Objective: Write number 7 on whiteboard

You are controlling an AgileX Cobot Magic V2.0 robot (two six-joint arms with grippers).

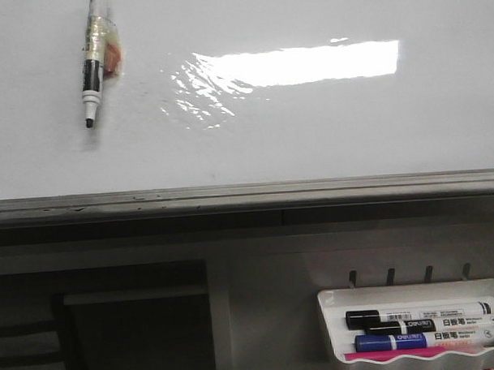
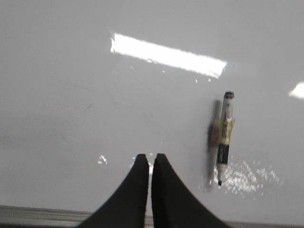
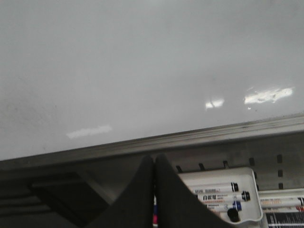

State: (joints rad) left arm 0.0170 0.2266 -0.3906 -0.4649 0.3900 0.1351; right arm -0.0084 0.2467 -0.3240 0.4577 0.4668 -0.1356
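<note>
The whiteboard (image 1: 327,142) fills the upper front view, glossy with glare, and no drawn stroke shows on it. An uncapped marker (image 1: 93,64) lies on it at upper left. Left gripper (image 2: 150,159) and right gripper (image 3: 154,160) both have fingers pressed together, holding nothing. A marker tray (image 1: 329,328) hangs below the frame.
</note>
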